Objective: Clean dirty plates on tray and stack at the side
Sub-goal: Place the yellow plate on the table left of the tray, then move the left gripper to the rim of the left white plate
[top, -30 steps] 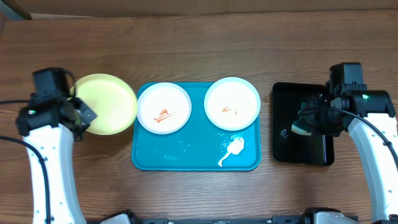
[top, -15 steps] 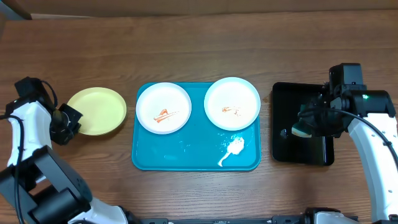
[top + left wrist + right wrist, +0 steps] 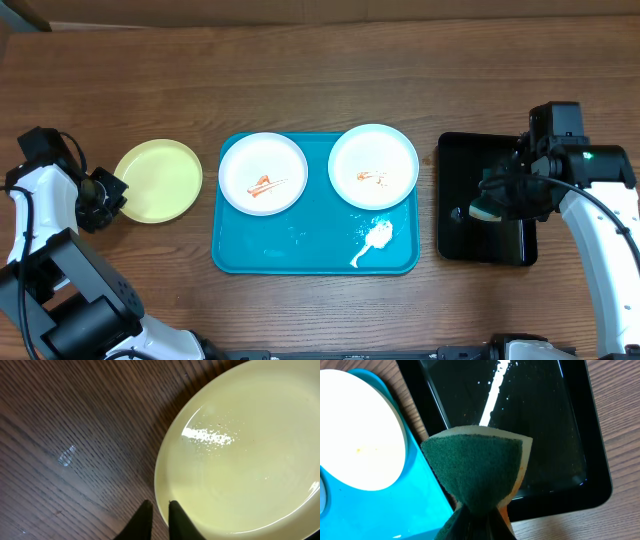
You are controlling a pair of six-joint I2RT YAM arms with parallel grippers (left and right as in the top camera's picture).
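Two white plates [image 3: 263, 173] [image 3: 373, 166] with orange-brown smears lie on the turquoise tray [image 3: 300, 255]. The pale yellow plate [image 3: 158, 180] lies flat on the table left of the tray and looks clean in the left wrist view [image 3: 240, 455]. My left gripper [image 3: 108, 195] is letting go of its left rim, fingers almost together [image 3: 157, 510]. My right gripper [image 3: 495, 205] is shut on a green-and-yellow sponge [image 3: 480, 467] and holds it above the left part of the black tray [image 3: 500, 240].
A white blob of foam [image 3: 375, 240] lies on the turquoise tray's front right. The black tray [image 3: 540, 425] is wet and glossy. In the right wrist view the right white plate [image 3: 355, 435] and the turquoise rim [image 3: 420, 505] lie left of the sponge.
The left arm swung out left and set the yellow plate, tilted beside the tray a second ago, flat on the table. The right arm has not moved.
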